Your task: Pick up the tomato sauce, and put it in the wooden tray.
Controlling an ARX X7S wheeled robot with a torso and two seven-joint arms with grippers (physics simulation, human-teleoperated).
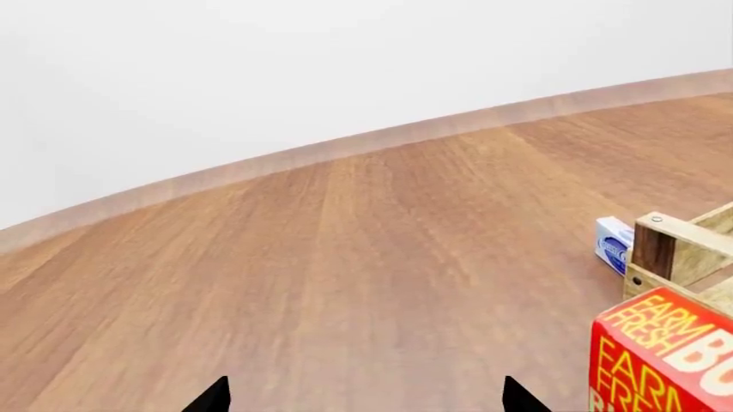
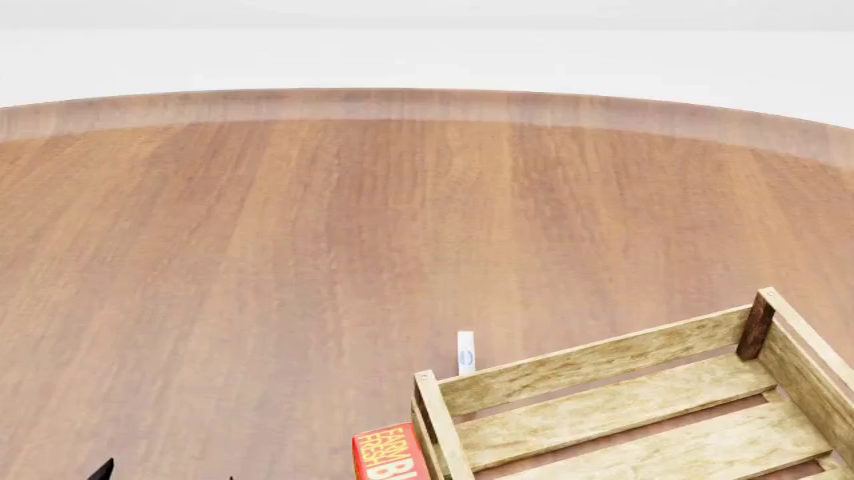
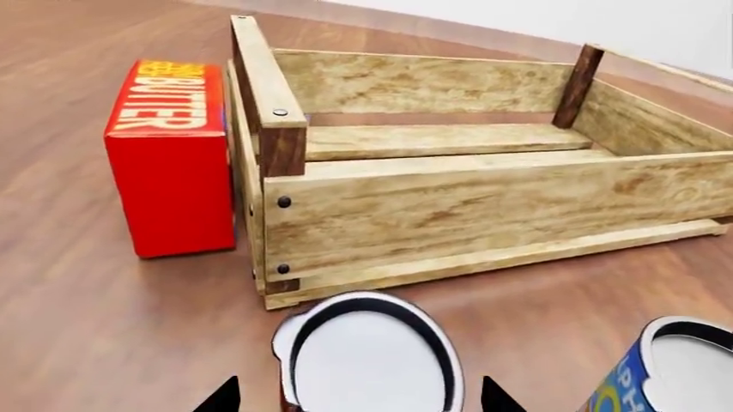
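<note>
The tomato sauce shows only in the right wrist view, seen from above as a pale silvery top with a sliver of red at its side. My right gripper is open, one dark fingertip on each side of the can with a gap to it. Just beyond the can stands the wooden tray, a big pale slatted crate with dark corner posts and nothing visible inside. My left gripper is open over bare floor, off to the side of the tray's corner.
A red butter box stands against the tray's short end. A blue-and-orange can sits close beside the tomato sauce. A small white-and-blue pack lies just past the tray. All rests on a wooden surface.
</note>
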